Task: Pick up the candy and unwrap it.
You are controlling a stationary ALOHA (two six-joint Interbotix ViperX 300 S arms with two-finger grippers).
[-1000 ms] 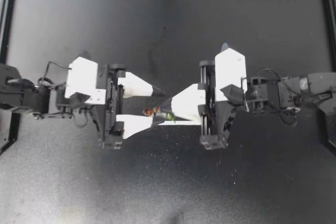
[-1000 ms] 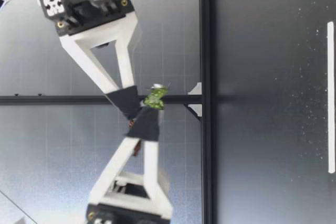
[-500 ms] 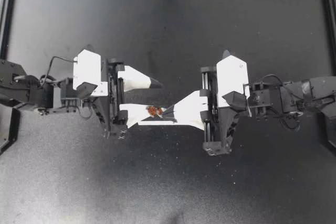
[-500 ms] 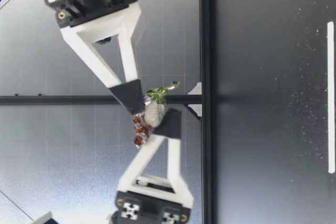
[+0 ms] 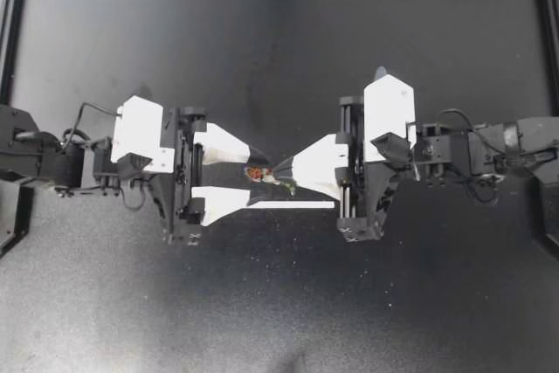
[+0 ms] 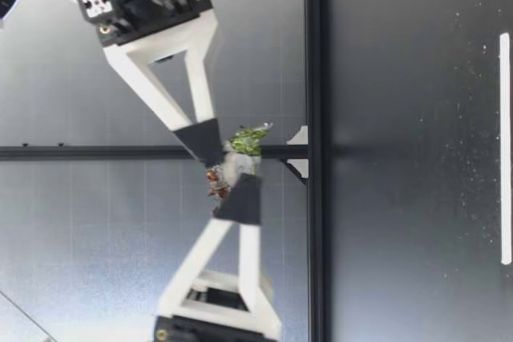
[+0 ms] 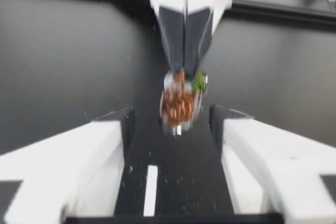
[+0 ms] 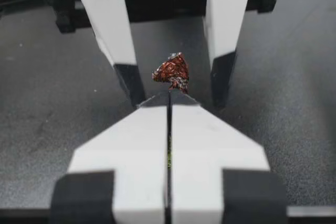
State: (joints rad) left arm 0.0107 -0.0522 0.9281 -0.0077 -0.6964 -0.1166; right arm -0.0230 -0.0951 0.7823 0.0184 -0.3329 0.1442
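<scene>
Candy: a small crinkled red-brown candy [image 5: 257, 172] with a green twist [image 5: 285, 186] of wrapper at one end, held up off the table [image 5: 279, 41].
Candy, by my right gripper: at the very tips of my right gripper [image 5: 278, 168], which comes in from the right side; the red-brown end sticks out just past the tips and the green twist lies against the fingers behind them.
Right gripper, state: pinched tight on the candy. In the right wrist view its two fingers [image 8: 205, 140] meet with no gap between them, and the candy [image 8: 172, 72] sits just ahead of the gripper [image 8: 169, 96].
Candy, by my left gripper: between the fingers of my left gripper [image 5: 260, 176], near their dark tips, with bare space on either side.
Left gripper, state: spread wide and gripping nothing. In the left wrist view the candy [image 7: 178, 103] hangs between the fingers [image 7: 68, 166] of the gripper [image 7: 170, 120], touching neither, and is carried by my right gripper [image 7: 185, 72], which points in from straight ahead.
Same gap, right wrist view: my left gripper [image 8: 177, 92] faces this camera with one finger on each side of the candy.
Height: in the low view the candy [image 6: 232, 167] hangs clear above the table, with my right gripper [image 6: 208, 148] and my left gripper [image 6: 239, 198] tip to tip at it.
Table: black, dusted with pale specks [image 5: 262, 242] under and in front of the grippers.
</scene>
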